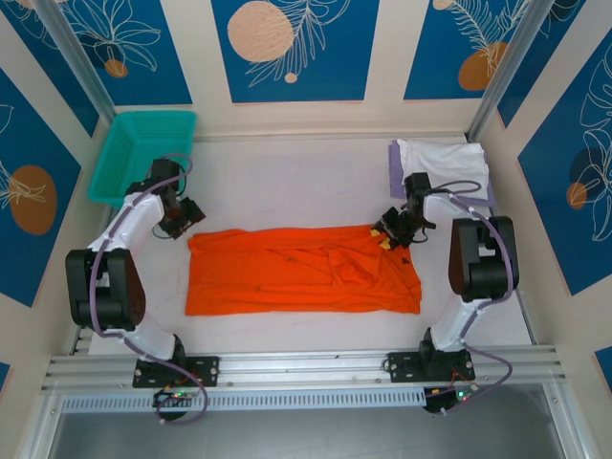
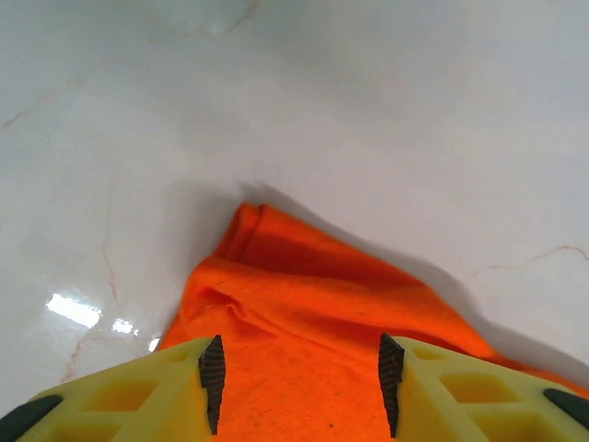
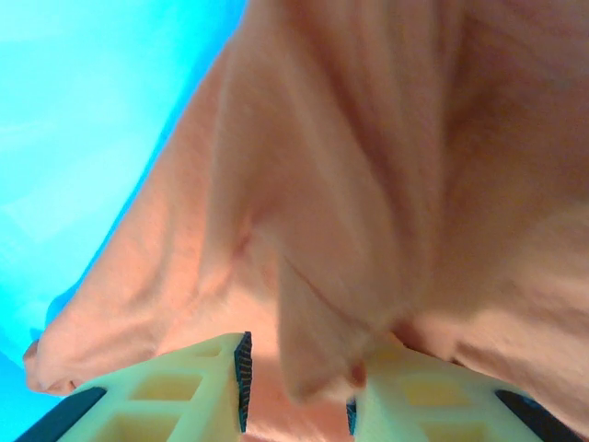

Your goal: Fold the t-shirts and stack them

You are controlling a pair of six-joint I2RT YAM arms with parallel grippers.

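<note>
The orange shirt [image 1: 296, 277] lies flat across the middle of the table [image 1: 287, 172], folded into a long band that runs from left to right. Its near edge is straight, and there are wrinkles right of centre.

My left gripper [image 1: 186, 215] hovers at the band's far-left corner. Its jaws stand apart. In the wrist view the yellow fingers [image 2: 175, 391] flank the cloth without pinching it, and the rounded corner lies slack on the table just ahead of them.

My right gripper [image 1: 392, 234] is at the far-right corner, its jaws apart around a loose fold of the orange shirt. In its wrist view a gathered ridge of cloth lies loose between the two parted pads, and the rest drapes away from them.

The white shirt [image 1: 445, 158] is a folded rectangle in the table's far-right corner. It rests on the lavender shirt [image 1: 394, 167], which shows along its left edge. A teal basket [image 1: 110, 163] stands in the far-left corner, near my left arm.
</note>
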